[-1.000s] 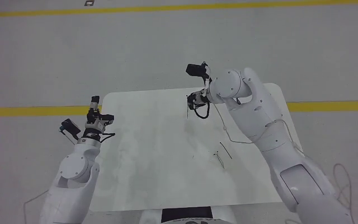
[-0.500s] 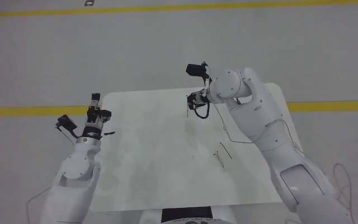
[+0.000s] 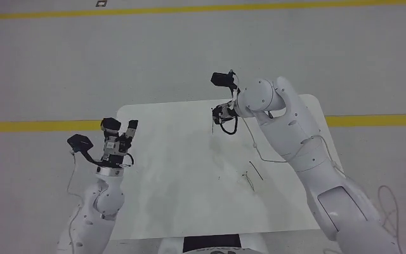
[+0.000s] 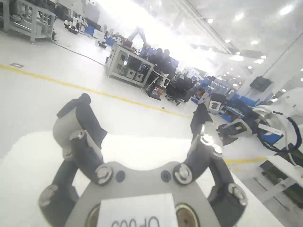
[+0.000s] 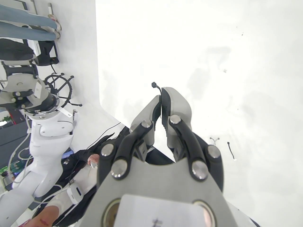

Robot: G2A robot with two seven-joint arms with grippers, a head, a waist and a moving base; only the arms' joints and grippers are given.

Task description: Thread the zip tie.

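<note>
The right gripper (image 5: pixel 161 100) pinches a black zip tie (image 5: pixel 155 85) over the far side of the table (image 3: pixel 177 190). The left gripper (image 3: pixel 122 124) gapes empty at the left edge, angled upward.

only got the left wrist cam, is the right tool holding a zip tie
Observer: Yes, the right tool is shut on a thin black plastic zip tie, its head poking out.
Operator: any spares around
Observer: A loose black zip tie lies flat on the white table, a bent black tie beside it.
Operator: where's my left tool from above
Observer: The left tool is above the table's left edge, well apart from the held tie.
</note>
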